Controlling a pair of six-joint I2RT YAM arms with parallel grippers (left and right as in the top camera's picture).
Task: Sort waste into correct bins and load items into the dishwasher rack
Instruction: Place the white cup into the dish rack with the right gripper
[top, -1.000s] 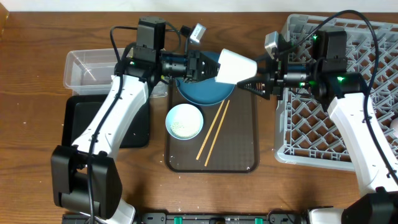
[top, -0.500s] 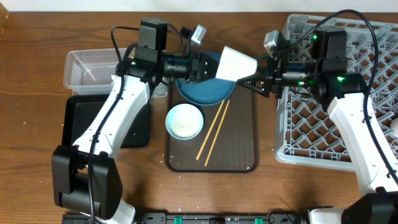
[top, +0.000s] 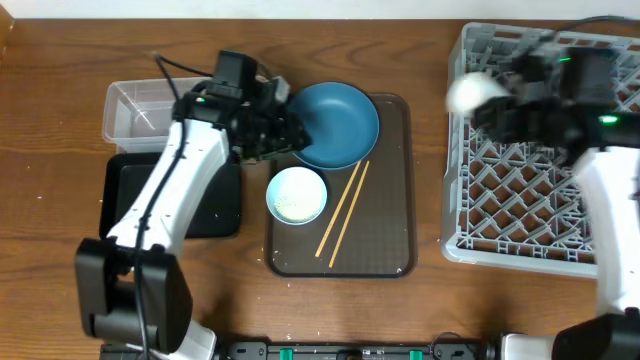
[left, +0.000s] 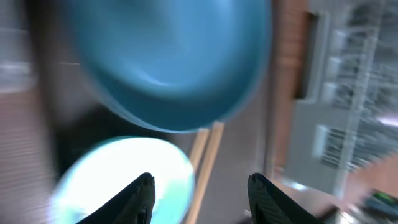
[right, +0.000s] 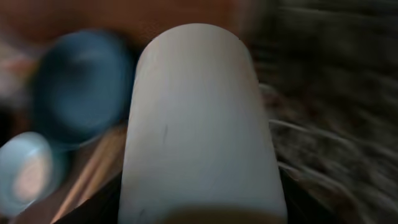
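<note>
My right gripper (top: 497, 108) is shut on a white cup (top: 470, 92), held over the left edge of the grey dishwasher rack (top: 530, 215). In the right wrist view the cup (right: 199, 124) fills the space between the jaws of the gripper (right: 200, 208). My left gripper (top: 287, 135) stands open and empty above the brown tray, between the blue plate (top: 342, 122) and the white bowl (top: 296, 195). The left wrist view shows its gripper (left: 200, 180) over the bowl (left: 118, 174), below the plate (left: 168, 62). The wooden chopsticks (top: 342, 210) lie right of the bowl.
A clear tub (top: 140, 112) sits at the far left, with a black tray (top: 128, 205) in front of it. The brown serving tray (top: 390, 245) carries the plate, bowl and chopsticks. Both moving arms are blurred.
The left gripper opened off the cup and drew back left toward the bowl. The right gripper carried the cup to the right, from above the plate to over the rack.
</note>
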